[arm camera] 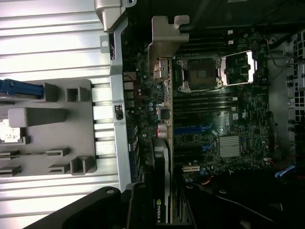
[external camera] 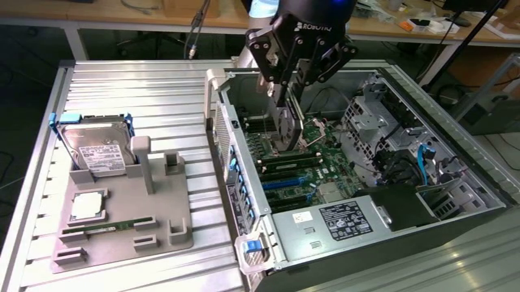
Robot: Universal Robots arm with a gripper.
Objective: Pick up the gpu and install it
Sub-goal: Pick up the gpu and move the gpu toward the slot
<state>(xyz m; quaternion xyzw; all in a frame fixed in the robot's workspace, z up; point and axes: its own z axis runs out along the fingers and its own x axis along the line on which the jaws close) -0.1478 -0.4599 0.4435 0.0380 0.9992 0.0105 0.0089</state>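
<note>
The gpu (external camera: 289, 121) hangs upright over the open computer case (external camera: 231, 140), a thin card with its lower edge well above the motherboard (external camera: 321, 155). It does not touch the board. My gripper (external camera: 284, 85) is shut on the card's upper edge. In the wrist view the gpu (arm camera: 162, 157) appears edge-on, its silver end bracket (arm camera: 164, 43) at the far end. The gripper (arm camera: 161, 210) clamps it from both sides near the green logo. The card lies over the board between the case's rear wall and the blue slot (arm camera: 190, 130).
A grey fixture (external camera: 130, 201) on the slatted table holds a hard drive (external camera: 94, 146), a processor (external camera: 87, 205) and a memory stick (external camera: 109, 226). Inside the case are the power supply (external camera: 341, 222), a drive cage (external camera: 369, 118), blue cables (external camera: 422, 161) and the processor socket (arm camera: 200, 74).
</note>
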